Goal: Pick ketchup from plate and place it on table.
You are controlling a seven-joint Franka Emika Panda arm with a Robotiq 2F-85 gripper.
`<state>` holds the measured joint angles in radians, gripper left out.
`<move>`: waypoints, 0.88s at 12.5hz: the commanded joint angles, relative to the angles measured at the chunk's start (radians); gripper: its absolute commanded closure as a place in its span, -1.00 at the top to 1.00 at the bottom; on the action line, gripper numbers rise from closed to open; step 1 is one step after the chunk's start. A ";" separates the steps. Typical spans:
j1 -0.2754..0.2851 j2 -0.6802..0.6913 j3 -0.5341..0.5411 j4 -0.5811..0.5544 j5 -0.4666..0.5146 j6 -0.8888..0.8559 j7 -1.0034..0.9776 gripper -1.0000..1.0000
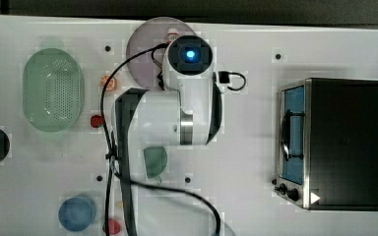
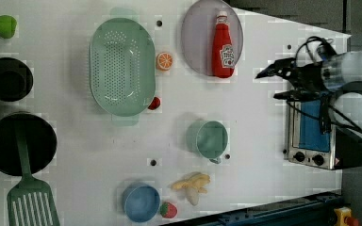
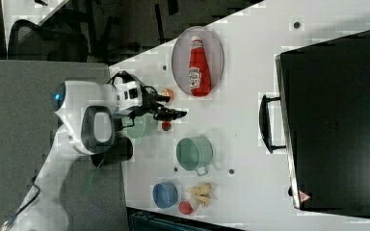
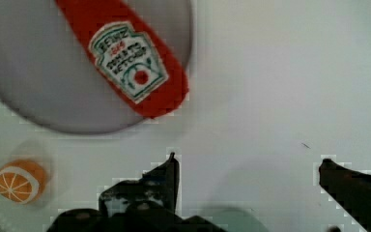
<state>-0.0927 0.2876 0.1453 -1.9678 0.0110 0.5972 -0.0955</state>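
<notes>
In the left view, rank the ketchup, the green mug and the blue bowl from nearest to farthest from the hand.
From the hand:
1. Ketchup, lying on the plate, to the left view's upper left.
2. Green mug, lower left, mid-table.
3. Blue bowl, near the left view's bottom edge.

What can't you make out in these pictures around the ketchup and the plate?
- Top view: the arm covers most of the ketchup and part of the plate.
- Wrist view: ketchup cap cut off by the edge.
- Right view: label text too small.

One red ketchup bottle (image 2: pixel 222 49), one pale lilac round plate (image 2: pixel 195 37), one green perforated colander (image 2: pixel 121 66), two red strawberries (image 2: pixel 168 210).
</notes>
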 commanded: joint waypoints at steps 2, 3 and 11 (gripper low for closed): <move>0.018 0.101 0.003 0.057 0.000 0.133 -0.295 1.00; 0.018 0.140 0.003 0.081 -0.001 0.145 -0.369 1.00; 0.036 0.408 0.003 0.329 -0.025 0.155 -0.651 1.00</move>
<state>-0.0643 0.6953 0.1454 -1.6943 -0.0215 0.7393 -0.6733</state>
